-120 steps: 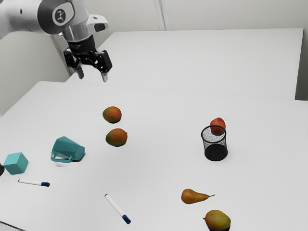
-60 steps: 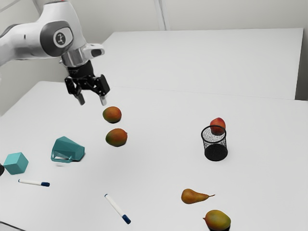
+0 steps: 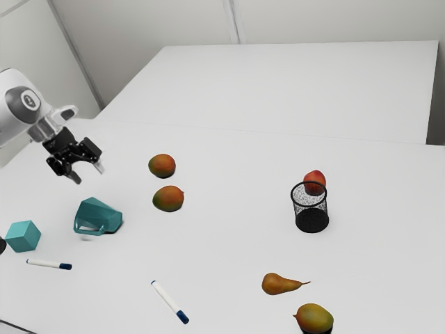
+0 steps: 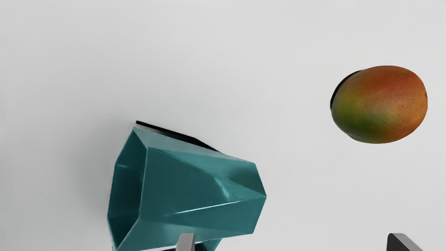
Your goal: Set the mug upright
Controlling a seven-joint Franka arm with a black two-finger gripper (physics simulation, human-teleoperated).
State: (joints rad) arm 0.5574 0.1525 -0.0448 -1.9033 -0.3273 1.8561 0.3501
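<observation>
The open gripper [image 3: 89, 175] hangs in the air at the exterior view's left, above and behind the mug, holding nothing. A faceted teal mug [image 3: 99, 214] lies on its side on the white table, with its handle toward the exterior view's lower left. In the wrist view the mug [image 4: 198, 188] shows its dark mouth, and its handle is partly hidden behind one fingertip. The gripper [image 4: 291, 242] has its two tips wide apart in that view, one overlapping the mug's handle side, the other over bare table.
Two mangoes [image 3: 168, 199] [image 3: 162, 165] lie beside the mug. A teal cube [image 3: 23, 236] and two markers [image 3: 49, 264] [image 3: 170, 302] are near it. Farther off are a mesh cup [image 3: 311, 209], a peach [image 3: 315, 180], a pear [image 3: 281, 284] and another mango [image 3: 315, 318].
My gripper has come down and swung toward the exterior view's left, closer to the mug, and its hand has tilted. The mug and other objects have stayed put.
</observation>
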